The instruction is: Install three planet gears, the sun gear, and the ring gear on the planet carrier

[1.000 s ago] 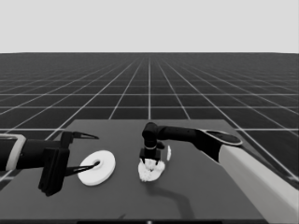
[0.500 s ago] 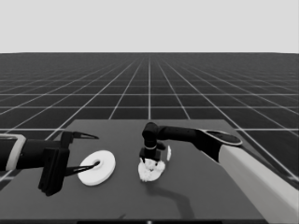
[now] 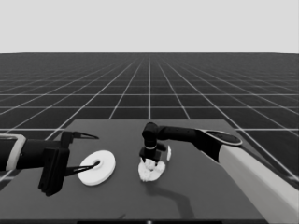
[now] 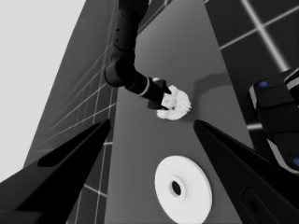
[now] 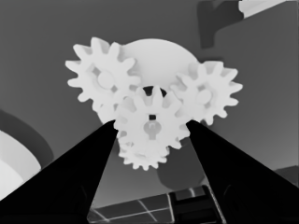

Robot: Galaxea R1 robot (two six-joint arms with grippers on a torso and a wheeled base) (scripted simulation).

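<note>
In the head view, the right gripper (image 3: 150, 160) is standing over the smaller round part (image 3: 151, 171) at mid-worktop. The left gripper (image 3: 78, 154) is waiting, jaws spread, beside the larger round part (image 3: 97, 167). In the right wrist view, the jaws are pinching the middle gear (image 5: 150, 125); its teeth could be riding on neighbouring gears and jamming.

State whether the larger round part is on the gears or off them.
Off. The larger round part lies flat on the table, beside the gears.

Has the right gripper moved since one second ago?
No. In the head view the right gripper stays over the gears on the smaller round part, equally far from the larger round part.
</note>
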